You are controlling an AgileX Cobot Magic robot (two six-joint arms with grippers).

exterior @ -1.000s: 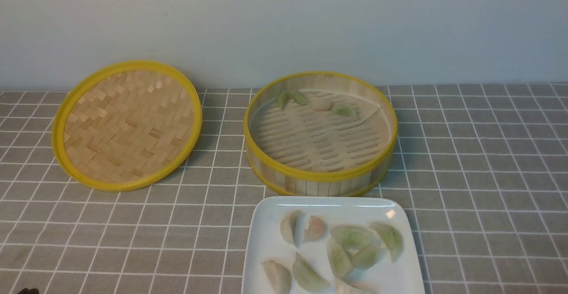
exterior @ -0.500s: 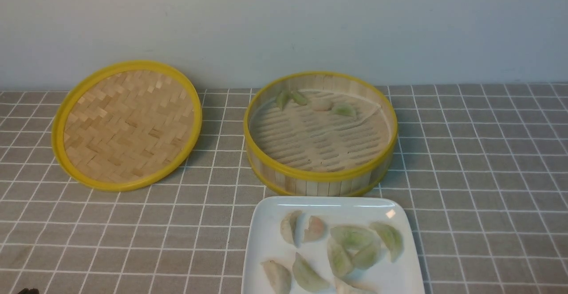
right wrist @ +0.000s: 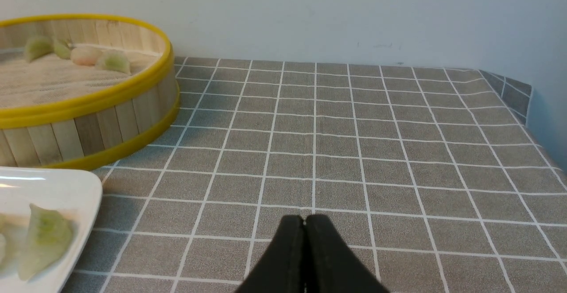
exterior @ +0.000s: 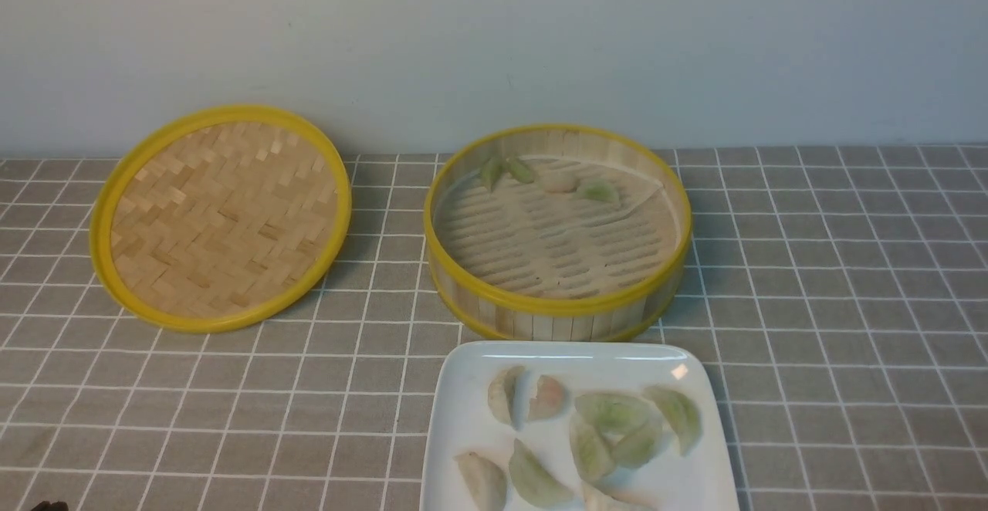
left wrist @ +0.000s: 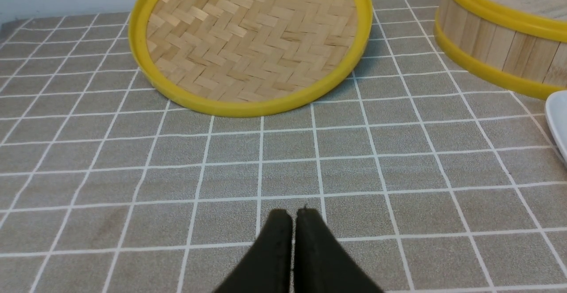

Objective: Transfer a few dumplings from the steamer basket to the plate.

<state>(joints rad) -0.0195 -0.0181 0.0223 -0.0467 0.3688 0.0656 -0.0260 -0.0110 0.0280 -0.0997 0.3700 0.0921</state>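
A: Where do the dumplings [exterior: 529, 399] lie?
B: On the plate [exterior: 463, 418], before the steamer basket [exterior: 556, 310].
A: The grippers?
B: Left gripper [left wrist: 291, 215] and right gripper [right wrist: 304, 219] both pressed together, empty, above the cloth

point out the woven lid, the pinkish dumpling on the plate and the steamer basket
woven lid [exterior: 220, 218], front view, middle of its woven face
pinkish dumpling [exterior: 549, 397], front view, centre of its body
steamer basket [exterior: 556, 306], front view, near yellow top rim
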